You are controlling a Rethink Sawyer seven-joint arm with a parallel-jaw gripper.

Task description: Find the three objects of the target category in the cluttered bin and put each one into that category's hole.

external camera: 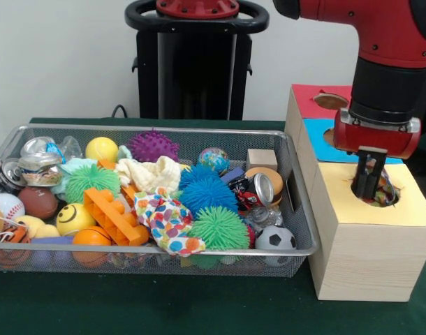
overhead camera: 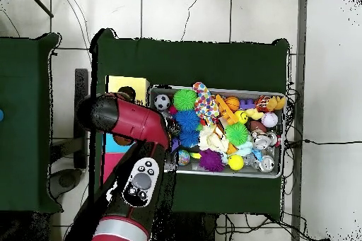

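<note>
Drop-off step is in hand: the tool [external camera: 371,183] is sitting down in the yellow-surround hole [external camera: 393,195] on the wooden box [external camera: 370,244], fingers narrow and pinching a spotted cloth piece [external camera: 386,187] that is showing just inside the rim. My read is that this piece is going in now and release is what's pending.

A second spotted cloth [external camera: 165,222] is lying in the wire bin [external camera: 297,248], near the front, between the orange brick toy [external camera: 112,215] and the green spiky ball [external camera: 218,227], touching both. In the overhead view the same cloth [overhead camera: 204,104] is stretching inward from the bin's front edge.

Next move, as I judge it: open over the hole, lift clear, travel to that cloth and pinch a raised fold without snagging the spiky ball.

Hard to make out:
- Third spotted piece is not showing in either view; cannot tell whether it's buried or already in the box.
- Overhead, the arm [overhead camera: 134,121] is covering part of the box top, so the hole is partly hidden and the tool is hidden there.
- Most of the held cloth is hidden behind the fingers and the hole rim.
- Red and blue holes are partly blocked by the wrist in the front view.
</note>
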